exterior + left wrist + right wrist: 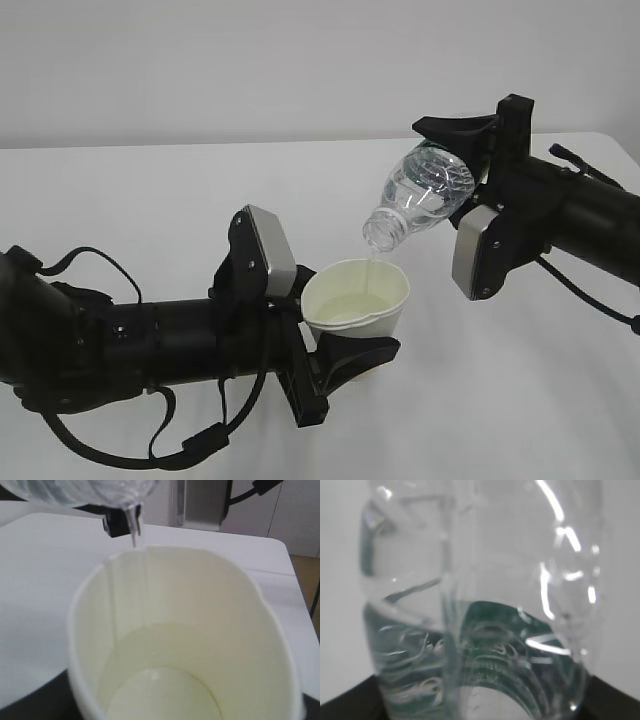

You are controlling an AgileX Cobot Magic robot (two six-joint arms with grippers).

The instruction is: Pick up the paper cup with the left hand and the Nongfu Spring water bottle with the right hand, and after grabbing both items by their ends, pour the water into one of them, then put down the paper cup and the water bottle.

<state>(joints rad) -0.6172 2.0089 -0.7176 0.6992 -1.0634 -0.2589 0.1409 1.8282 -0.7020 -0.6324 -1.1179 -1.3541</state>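
A plain white bench [150, 220] spans the scene beneath a pale wall [250, 60], which meets its far edge at 12 o'clock.

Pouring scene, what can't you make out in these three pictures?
- Cup base: exterior view, hidden by the left gripper; left wrist view, cut off by the bottom edge.
- Bottle bottom end: exterior view, hidden by the right gripper.
- Bottle label wording: right wrist view, too close and blurred.
- Water remaining in the bottle: unclear everywhere.
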